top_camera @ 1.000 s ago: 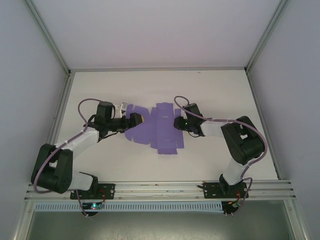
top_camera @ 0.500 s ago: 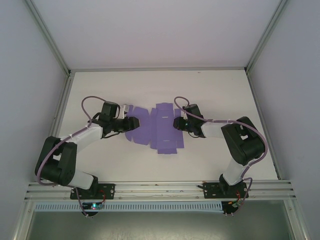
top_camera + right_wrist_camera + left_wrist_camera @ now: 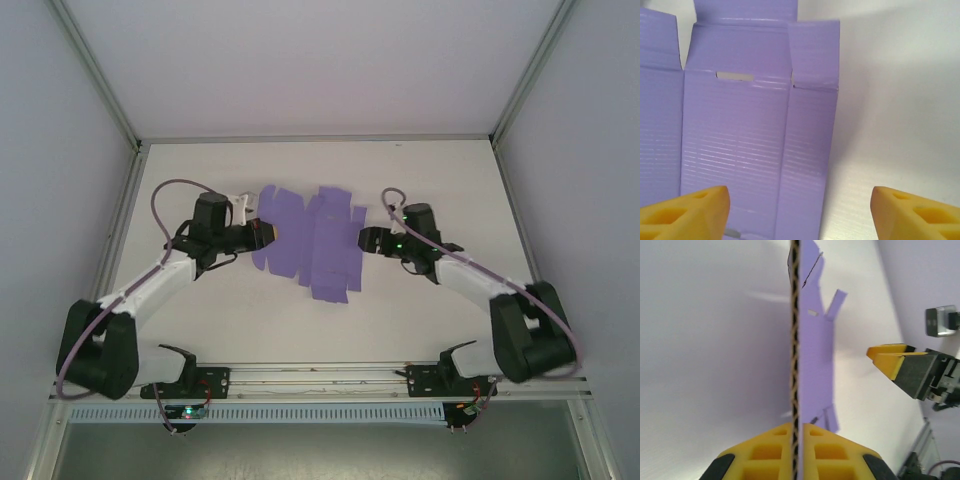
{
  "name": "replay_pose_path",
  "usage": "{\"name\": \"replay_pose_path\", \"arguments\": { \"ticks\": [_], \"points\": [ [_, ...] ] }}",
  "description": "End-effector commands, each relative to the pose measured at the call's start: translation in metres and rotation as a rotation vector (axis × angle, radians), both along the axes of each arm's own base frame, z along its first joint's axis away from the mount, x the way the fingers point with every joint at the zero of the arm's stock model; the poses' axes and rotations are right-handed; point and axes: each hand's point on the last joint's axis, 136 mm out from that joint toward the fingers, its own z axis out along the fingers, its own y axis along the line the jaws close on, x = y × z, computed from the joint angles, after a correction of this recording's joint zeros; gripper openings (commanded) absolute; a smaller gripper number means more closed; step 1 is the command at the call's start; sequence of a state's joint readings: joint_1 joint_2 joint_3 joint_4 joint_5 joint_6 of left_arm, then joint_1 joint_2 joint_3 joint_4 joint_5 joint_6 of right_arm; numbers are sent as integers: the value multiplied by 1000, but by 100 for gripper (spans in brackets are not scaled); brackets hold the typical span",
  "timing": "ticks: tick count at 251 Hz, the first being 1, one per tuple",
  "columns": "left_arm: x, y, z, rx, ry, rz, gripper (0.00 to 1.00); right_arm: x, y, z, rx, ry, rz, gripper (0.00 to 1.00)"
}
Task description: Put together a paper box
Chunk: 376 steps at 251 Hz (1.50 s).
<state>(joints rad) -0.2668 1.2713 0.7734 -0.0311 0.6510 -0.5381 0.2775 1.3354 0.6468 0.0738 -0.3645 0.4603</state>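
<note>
Box [image 3: 310, 245]: flat purple die-cut sheet, unfolded, laid mid-table [image 3: 450, 180] btw. both arms. Judged light, thin, corrugated: stiffish across panels, easily bent at creases, edges crushable. Best taken at an outer edge or flap, clear of creases. L gripper [image 3: 796, 435] is clamped on the sheet's left edge, seen edge-on btw. its fingers [image 3: 765, 452]. R gripper [image 3: 800, 205] is spread wide, nothing held. The sheet's right panel is seen just ahead of it, partly under one finger [image 3: 685, 210].

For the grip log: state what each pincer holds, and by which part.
The left pincer is shut on the paper box sheet, gripping its left end. The right pincer is open at the sheet's right end, holding nothing.
</note>
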Motion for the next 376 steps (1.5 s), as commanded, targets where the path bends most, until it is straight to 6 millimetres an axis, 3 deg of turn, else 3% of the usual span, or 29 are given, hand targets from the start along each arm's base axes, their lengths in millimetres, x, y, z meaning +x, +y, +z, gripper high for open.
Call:
{"name": "replay_pose_path", "arguments": {
  "ticks": [1,47,91,123,154,189,260,276,287,294,306,325,354,376],
  "points": [
    [-5,-9,73,-120,-179,-46,0,-14,8,36,116,-94,141,79],
    [-30,-12,130,-231,-296,-100,0,-20,7,78,244,-190,199,81],
    [-49,-11,159,-296,-350,-133,0,-23,12,102,358,-244,252,79],
    [-55,-9,165,-299,-369,-126,0,-27,17,112,400,-265,290,72],
    [-57,-9,167,-309,-370,-128,0,-33,22,126,463,-295,328,57],
    [-58,-8,169,-312,-387,-127,0,-36,23,134,480,-312,343,53],
    [-51,-1,156,-269,-369,-57,0,-42,21,137,460,-342,352,13],
    [-48,2,148,-242,-359,-30,0,-43,21,137,445,-354,351,0],
    [-42,9,137,-198,-333,23,3,-42,19,133,418,-348,334,0],
    [-37,16,125,-153,-304,74,19,-41,17,129,392,-336,321,0],
    [-30,34,101,-52,-236,190,60,-42,16,120,345,-320,317,0],
    [-25,67,55,125,-122,352,99,-42,16,100,262,-273,298,0],
    [-38,118,-12,360,76,575,100,-40,15,60,183,-149,273,0],
    [-50,134,-38,457,163,617,100,-37,13,29,134,-59,254,0]
  ]
}}
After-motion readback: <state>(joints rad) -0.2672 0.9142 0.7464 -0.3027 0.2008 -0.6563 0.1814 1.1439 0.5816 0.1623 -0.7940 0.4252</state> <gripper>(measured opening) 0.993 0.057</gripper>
